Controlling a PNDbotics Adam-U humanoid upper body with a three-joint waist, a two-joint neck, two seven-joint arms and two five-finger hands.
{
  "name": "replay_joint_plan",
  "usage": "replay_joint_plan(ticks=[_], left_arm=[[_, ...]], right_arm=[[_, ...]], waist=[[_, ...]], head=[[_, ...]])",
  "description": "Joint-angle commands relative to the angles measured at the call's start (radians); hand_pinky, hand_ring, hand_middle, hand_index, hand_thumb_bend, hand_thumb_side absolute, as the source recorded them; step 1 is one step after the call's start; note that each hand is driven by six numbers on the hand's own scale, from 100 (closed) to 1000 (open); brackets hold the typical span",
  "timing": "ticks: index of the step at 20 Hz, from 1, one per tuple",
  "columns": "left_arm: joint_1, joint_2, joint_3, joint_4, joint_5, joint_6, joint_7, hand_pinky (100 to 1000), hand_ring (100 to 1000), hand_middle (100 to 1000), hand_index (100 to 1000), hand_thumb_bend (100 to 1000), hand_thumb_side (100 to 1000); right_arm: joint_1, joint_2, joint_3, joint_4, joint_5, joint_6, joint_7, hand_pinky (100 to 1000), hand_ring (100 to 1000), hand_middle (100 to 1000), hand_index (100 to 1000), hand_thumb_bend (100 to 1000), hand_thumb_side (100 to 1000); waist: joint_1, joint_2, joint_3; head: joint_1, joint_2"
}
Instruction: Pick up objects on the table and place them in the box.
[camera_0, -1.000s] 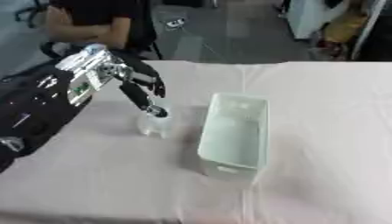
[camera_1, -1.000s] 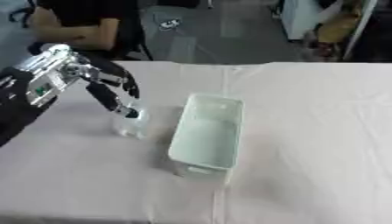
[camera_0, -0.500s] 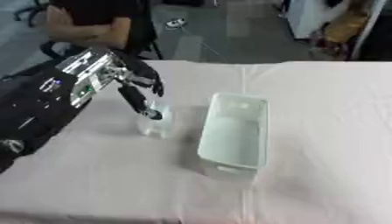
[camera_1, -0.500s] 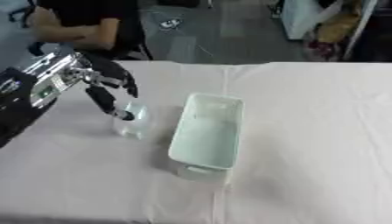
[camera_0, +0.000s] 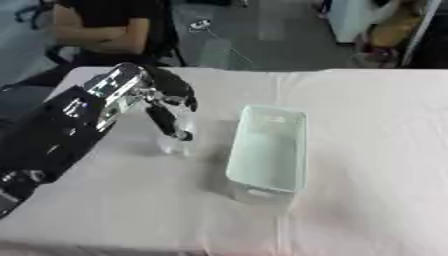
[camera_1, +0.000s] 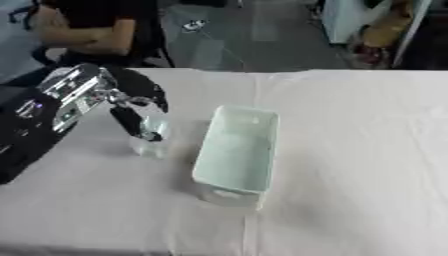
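Note:
A clear, see-through object, a bottle or cup by its shape, stands on the white tablecloth just left of the box. My left hand reaches in from the left above it, fingers curled down around its top and thumb along its side. The box is a pale green, open, empty bin, lying lengthwise at the table's middle. My right hand shows in neither view.
The table is covered in a pale cloth, with bare surface right of the box and along the near edge. A seated person is beyond the far left edge, not touching anything.
My left hand has drawn closer over the clear object, its fingers as open as before. The object and the box stay where they were.

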Motion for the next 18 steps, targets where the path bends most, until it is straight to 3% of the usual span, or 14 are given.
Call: replay_joint_plan(ticks=[1,18], left_arm=[[-0.022,-0.005,0.005,0.029,-0.033,-0.015,0.002,845,809,767,867,994,788],[-0.017,-0.039,0.035,0.168,-0.088,-0.009,-0.026,846,812,771,875,1000,746]], right_arm=[[-0.019,-0.024,-0.005,-0.015,-0.003,-0.002,-0.001,895,921,917,942,100,644],[-0.016,-0.024,-0.004,-0.015,-0.002,-0.003,0.002,894,920,914,941,100,643]], waist=[[-0.004,-0.005,0.002],[-0.006,-0.001,0.008]], head=[[-0.002,-0.003],[0.000,0.001]])
